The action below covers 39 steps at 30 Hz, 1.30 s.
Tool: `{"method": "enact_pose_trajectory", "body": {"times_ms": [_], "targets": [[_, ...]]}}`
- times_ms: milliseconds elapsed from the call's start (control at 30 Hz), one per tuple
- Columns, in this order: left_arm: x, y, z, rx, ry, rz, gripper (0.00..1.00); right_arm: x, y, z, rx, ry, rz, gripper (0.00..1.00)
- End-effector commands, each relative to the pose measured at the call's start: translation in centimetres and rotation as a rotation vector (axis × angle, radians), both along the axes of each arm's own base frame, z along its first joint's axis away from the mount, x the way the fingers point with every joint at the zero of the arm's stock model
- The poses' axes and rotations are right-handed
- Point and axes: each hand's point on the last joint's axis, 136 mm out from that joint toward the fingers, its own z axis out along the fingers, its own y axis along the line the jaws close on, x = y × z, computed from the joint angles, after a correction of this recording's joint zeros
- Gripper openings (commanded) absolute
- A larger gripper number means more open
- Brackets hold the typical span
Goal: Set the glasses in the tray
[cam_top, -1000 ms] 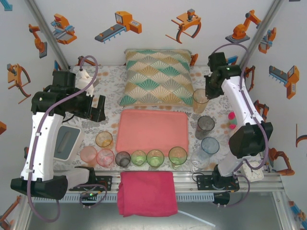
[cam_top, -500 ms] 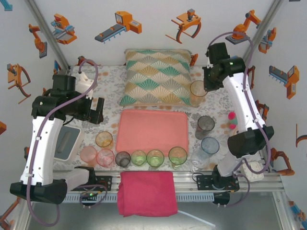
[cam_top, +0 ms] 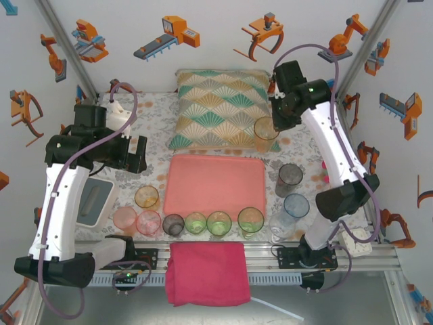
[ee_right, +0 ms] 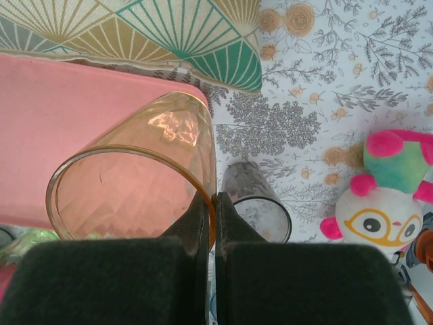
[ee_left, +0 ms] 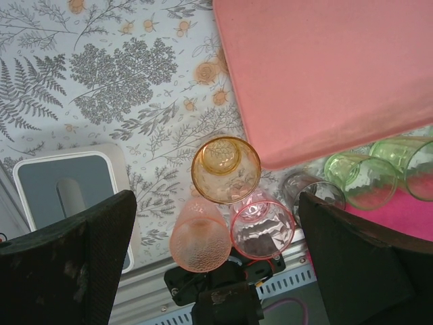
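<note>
Amber glass (faceted, see-through) is pinched by its rim in right tool; left tool gapes wide.

Floral table carries tray, cushion (fan-patterned), grey box, plush toy, standing glasses

We find the right gripper closed on the rim of an amber glass, with the cushion just to its left and the tray nearer the arm bases. The left gripper stands with jaws apart, the tray to its right and a row of glasses nearer the bases.
</note>
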Motion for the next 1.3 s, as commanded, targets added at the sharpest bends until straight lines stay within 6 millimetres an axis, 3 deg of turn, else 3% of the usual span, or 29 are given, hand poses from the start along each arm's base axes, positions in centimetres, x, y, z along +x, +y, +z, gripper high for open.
{"method": "enact_pose_trajectory", "body": {"times_ms": [0,167,467,700,967,1267], "targets": [[0.3,-0.5,0.9,-0.043,-0.014,0.004,0.97,-1.3,0.6,1.1,0.046,-0.028,-0.008,0.0],[0.4,-0.8,0.5,-0.057,0.004,-0.006,0.97,-2.4,1.9,0.0,0.077,-0.02,-0.001,0.0],[0.3,-1.2,1.2,-0.067,-0.006,-0.037,0.97,-3.2,2.3,-4.6,0.085,0.007,-0.031,0.0],[-0.4,-2.4,1.6,-0.123,-0.006,-0.095,0.97,-2.2,2.7,-7.5,0.086,0.012,-0.054,0.0],[-2.2,-4.1,3.3,-0.206,-0.032,-0.194,0.97,-0.4,2.3,-9.6,0.025,0.013,-0.084,0.0],[-2.8,-4.0,2.7,-0.197,-0.019,-0.2,0.97,-0.3,1.9,-11.4,-0.014,0.05,-0.101,0.0]]}}
